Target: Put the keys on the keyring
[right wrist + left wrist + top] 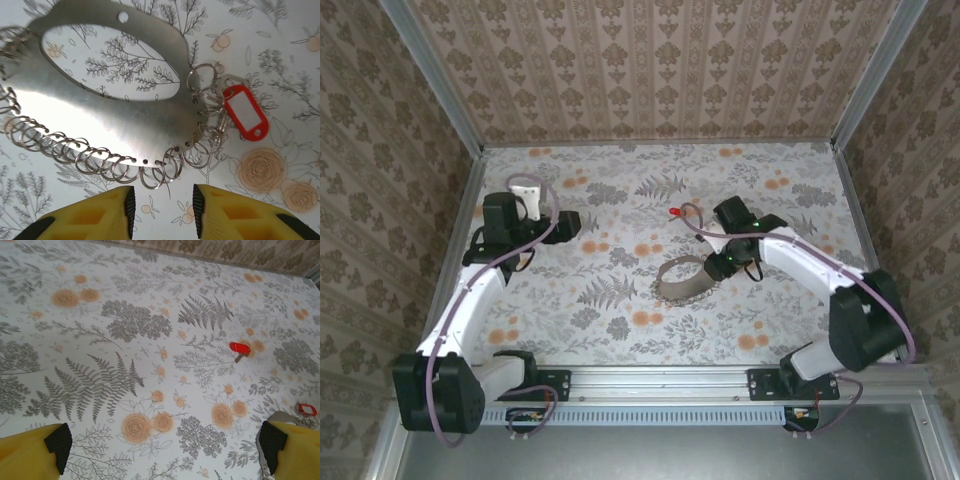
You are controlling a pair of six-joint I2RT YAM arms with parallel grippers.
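Top external: keyring (682,278), a grey oval loop, lies flat on the floral tablecloth (620,330). Right gripper (708,272) is low at the keyring's right edge; jaw state unreadable from here. Loose red key (674,212) is on the cloth beyond the keyring, well apart from it. Left gripper (577,223) is far left of the keyring, over bare cloth.

Left wrist: left gripper's yellow fingers (30,452) are wide apart, only cloth between them. Loose red key lies flat ahead. Second red key (306,409) is at the right margin, just beside a sliver of grey metal, likely the keyring's edge.

Right wrist: keyring is a steel oval plate with a big oval cut-out and rim holes carrying many wire split rings. Second red key, with a whitish label window, lies at the keyring's right end. Its small ring touches the split rings; threaded or not, cannot tell. Right gripper's yellow fingers (90,215) are a narrow gap apart, cloth showing between, gripping nothing. Their tips are just beside the keyring's near rim.
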